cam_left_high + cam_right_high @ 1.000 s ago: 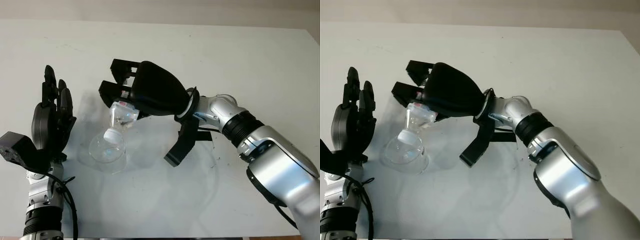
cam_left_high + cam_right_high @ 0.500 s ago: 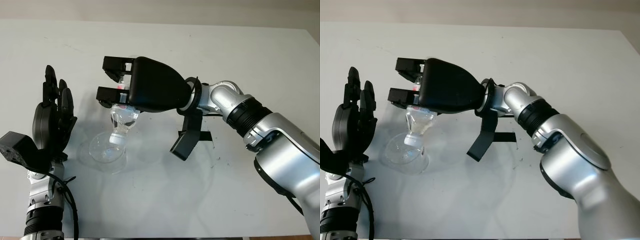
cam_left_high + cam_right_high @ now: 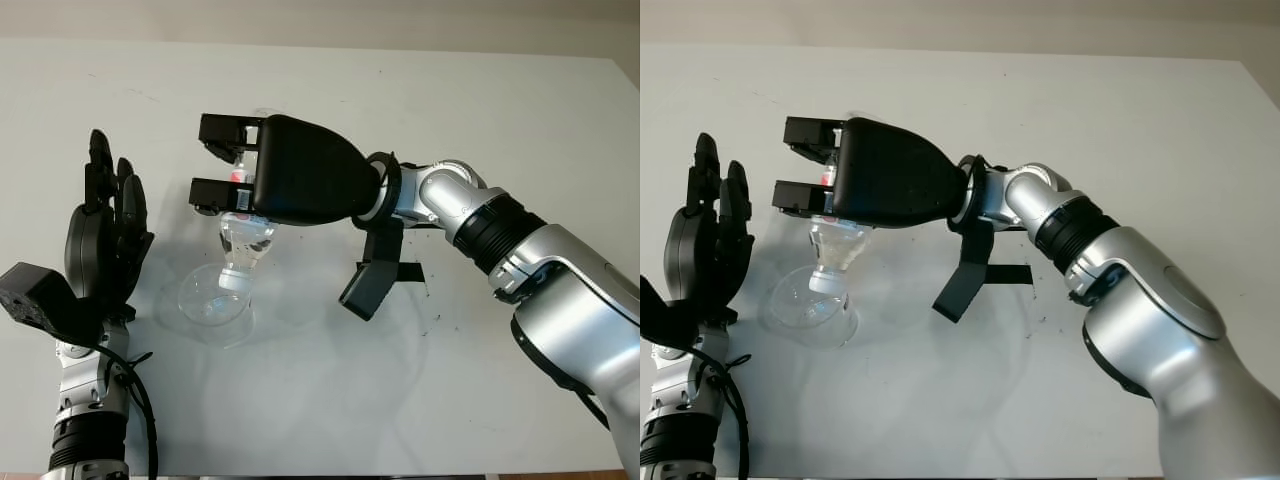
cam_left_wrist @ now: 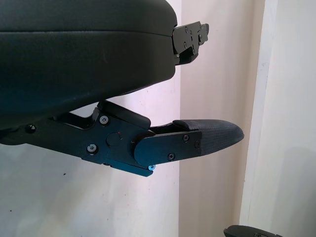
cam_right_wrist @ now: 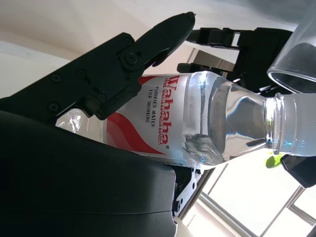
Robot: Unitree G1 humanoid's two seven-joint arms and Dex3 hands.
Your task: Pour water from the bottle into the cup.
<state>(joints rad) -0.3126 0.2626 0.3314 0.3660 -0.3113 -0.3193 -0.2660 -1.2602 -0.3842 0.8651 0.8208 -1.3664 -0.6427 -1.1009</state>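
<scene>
My right hand (image 3: pixel 225 160) is shut on a clear water bottle (image 3: pixel 243 238) with a red and white label (image 5: pixel 148 123). The bottle is tipped nearly upside down. Its white neck (image 3: pixel 231 279) points down into the mouth of a clear plastic cup (image 3: pixel 200 318) standing on the white table (image 3: pixel 500 120). In the right wrist view the cup's rim (image 5: pixel 296 59) lies just past the bottle's neck, and water sits in the bottle's shoulder. My left hand (image 3: pixel 105 240) is open and held upright just left of the cup, not touching it.
A black camera mount sticks out from my right wrist above the table, beside a short black mark (image 3: pixel 408 272) on the tabletop. The table's far edge (image 3: pixel 320 42) runs along the back.
My right hand has rolled and lifted a little, turning the bottle from a slant to nearly vertical with its neck over the cup. The left hand and the cup have stayed put.
</scene>
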